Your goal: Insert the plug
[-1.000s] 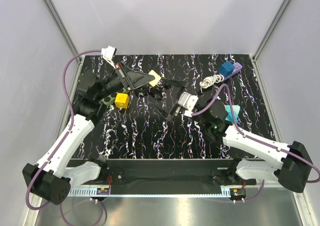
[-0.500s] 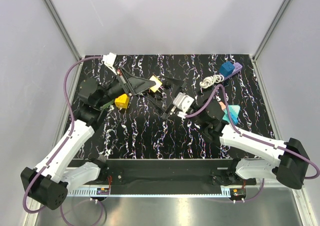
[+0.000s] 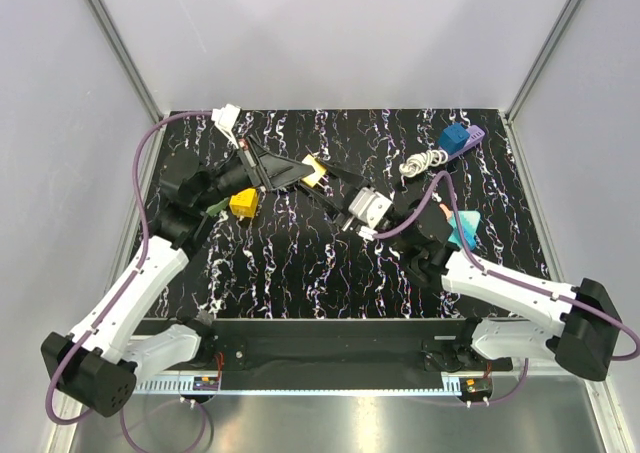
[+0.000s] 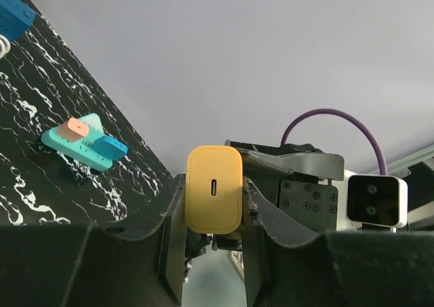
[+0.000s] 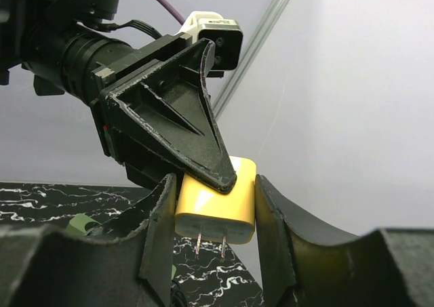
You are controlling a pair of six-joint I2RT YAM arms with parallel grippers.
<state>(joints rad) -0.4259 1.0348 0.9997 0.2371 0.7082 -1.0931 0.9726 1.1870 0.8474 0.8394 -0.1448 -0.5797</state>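
Observation:
The yellow plug [image 3: 314, 169] hangs in the air over the middle of the table, two prongs pointing down [image 5: 217, 212]. My left gripper [image 3: 300, 171] is shut on it, its jaws pressed on both sides of the plug [image 4: 213, 198]. My right gripper [image 3: 328, 183] reaches in from the right and its jaws also stand against the plug's two sides [image 5: 215, 193]. A teal power strip [image 3: 464, 225] lies on the table at the right, with a pink and a blue plug in it [image 4: 76, 143].
A yellow block [image 3: 243, 202] sits on the table under the left arm. A blue cube [image 3: 454, 138], a coiled white cable [image 3: 422, 161] and a purple piece [image 3: 476, 133] lie at the back right. Grey walls stand round the table.
The left gripper kept the plug in about the same place. The right gripper moved up to it and its jaws closed in from wide open onto the plug's sides.

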